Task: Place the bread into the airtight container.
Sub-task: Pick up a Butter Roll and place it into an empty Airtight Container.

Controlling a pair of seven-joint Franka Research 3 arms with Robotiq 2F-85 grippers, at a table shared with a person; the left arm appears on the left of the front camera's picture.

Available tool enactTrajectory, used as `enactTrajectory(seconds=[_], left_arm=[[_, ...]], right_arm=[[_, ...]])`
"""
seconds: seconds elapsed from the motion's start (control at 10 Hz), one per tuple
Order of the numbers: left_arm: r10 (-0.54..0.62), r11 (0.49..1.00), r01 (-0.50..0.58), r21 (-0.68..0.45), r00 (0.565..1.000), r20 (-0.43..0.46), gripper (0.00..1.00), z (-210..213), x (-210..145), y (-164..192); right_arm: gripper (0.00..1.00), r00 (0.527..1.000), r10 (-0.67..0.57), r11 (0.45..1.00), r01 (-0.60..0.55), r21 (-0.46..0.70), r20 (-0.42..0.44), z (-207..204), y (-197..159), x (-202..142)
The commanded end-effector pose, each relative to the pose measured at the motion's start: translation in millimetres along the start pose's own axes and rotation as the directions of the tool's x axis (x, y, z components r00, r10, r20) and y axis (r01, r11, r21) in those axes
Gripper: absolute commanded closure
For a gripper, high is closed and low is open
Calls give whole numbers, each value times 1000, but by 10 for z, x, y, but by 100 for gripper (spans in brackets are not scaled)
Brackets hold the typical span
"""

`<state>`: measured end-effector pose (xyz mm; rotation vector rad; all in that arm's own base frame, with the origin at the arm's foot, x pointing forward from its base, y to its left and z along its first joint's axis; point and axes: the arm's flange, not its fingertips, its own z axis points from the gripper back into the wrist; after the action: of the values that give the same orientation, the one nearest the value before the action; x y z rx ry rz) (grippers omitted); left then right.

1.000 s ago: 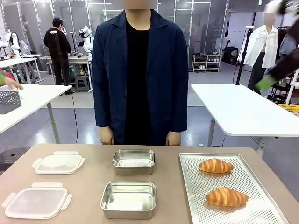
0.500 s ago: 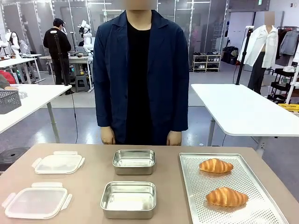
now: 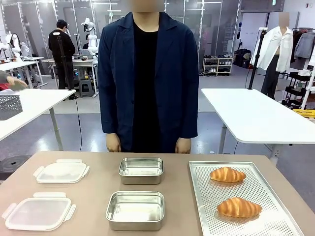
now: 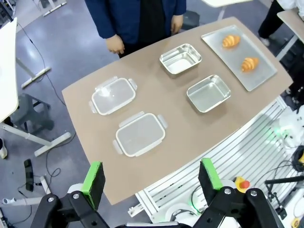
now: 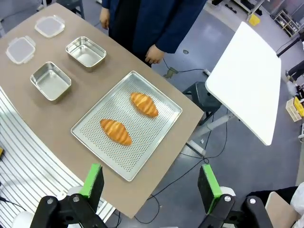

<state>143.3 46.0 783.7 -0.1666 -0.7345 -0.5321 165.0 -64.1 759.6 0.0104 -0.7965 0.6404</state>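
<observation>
Not started: both pieces of bread lie on the tray, and both containers are empty.
Front view: the far croissant (image 3: 227,174) and near croissant (image 3: 238,207) lie on the perforated tray (image 3: 204,196) at the right of the tabletop (image 3: 93,194); the far container (image 3: 141,170) and near container (image 3: 135,210) stand empty mid-table, with the far lid (image 3: 61,172) and near lid (image 3: 38,213) off to the left. Left wrist view: the left tool (image 4: 151,180) hangs high above, jaws wide, holding nothing. Right wrist view: the right tool (image 5: 151,183) hangs high above the tray, jaws wide, holding nothing.
</observation>
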Motion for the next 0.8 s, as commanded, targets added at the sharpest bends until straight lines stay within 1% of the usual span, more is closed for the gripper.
enactTrajectory(seconds=[0.0,0.1,0.2,0.3,0.4,0.5,0.6,0.7], left_arm=[[-17,1000,17,-3,1000,-4,0,48,-1,-23],[-17,1000,17,-3,1000,-4,0,48,-1,-23],[-17,1000,17,-3,1000,-4,0,48,-1,-23],[-17,1000,17,-3,1000,-4,0,48,-1,-23],[-17,1000,17,-3,1000,-4,0,48,-1,-23],[-17,1000,17,-3,1000,-4,0,48,-1,-23],[-17,1000,17,-3,1000,-4,0,48,-1,-23],[-17,1000,17,-3,1000,-4,0,48,-1,-23]], right_arm=[[0,979,204,970,-200,135,-15,100,-30,150],[0,917,389,914,-372,163,-87,52,-39,264],[0,803,586,803,-558,211,-105,-87,-23,371],[0,713,689,713,-633,300,-133,-415,-1,458],[0,651,752,634,-670,387,-103,-685,32,525],[0,622,774,602,-668,437,-116,-1004,30,599],[0,594,797,566,-673,476,-109,-1406,119,587],[0,599,796,553,-658,510,-91,-1787,173,531]])
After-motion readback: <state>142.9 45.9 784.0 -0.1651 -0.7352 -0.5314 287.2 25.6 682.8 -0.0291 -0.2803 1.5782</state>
